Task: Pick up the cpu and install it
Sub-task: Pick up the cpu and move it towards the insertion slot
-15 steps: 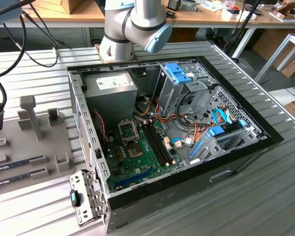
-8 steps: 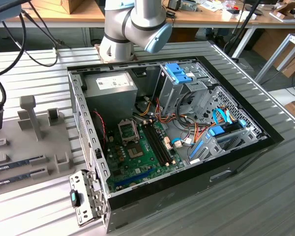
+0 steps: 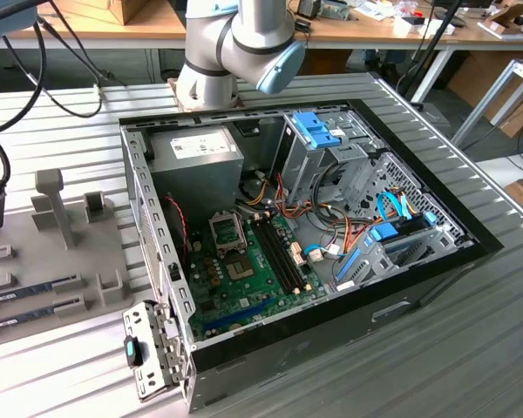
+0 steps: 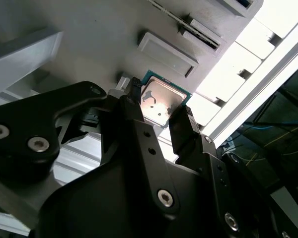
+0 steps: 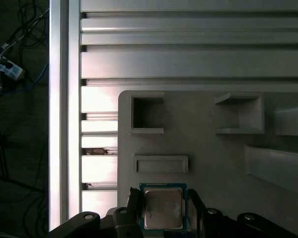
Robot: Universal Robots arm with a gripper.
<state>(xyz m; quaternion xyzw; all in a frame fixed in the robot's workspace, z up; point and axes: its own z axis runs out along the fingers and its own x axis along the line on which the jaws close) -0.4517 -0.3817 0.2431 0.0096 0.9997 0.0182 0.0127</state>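
As the hand (image 5: 164, 207) stands over the tray (image 5: 223, 168), it is clamped on the cpu (image 5: 162, 212), with one black finger (image 4: 133, 106) against each of two opposite edges and the silver lid facing up. I'd judge the pick-up is the step in hand and the install not begun. Whether the cpu has left the tray or rests on it, I cannot tell. With a hold on such thin edges, the lift calls, I'd say, for a straight, level rise with no twist, so the cpu doesn't tip or slip.

Just past the cpu on the tray sits a low rectangular block (image 5: 161, 164). Beyond that is a square pocket (image 5: 147, 115), then the tray's edge and the slatted desk (image 5: 188, 54).

The first wrist view looks square down on the cpu and shows it centred in the hand. The second wrist view comes in at a slant and shows the tips meeting the green rim. The exterior view adds the open case (image 3: 357, 322) to the exterior view's right of the tray. An empty socket (image 3: 227, 233) sits on its board, well apart from the tray, and memory sticks (image 3: 35, 287) lie on the tray.
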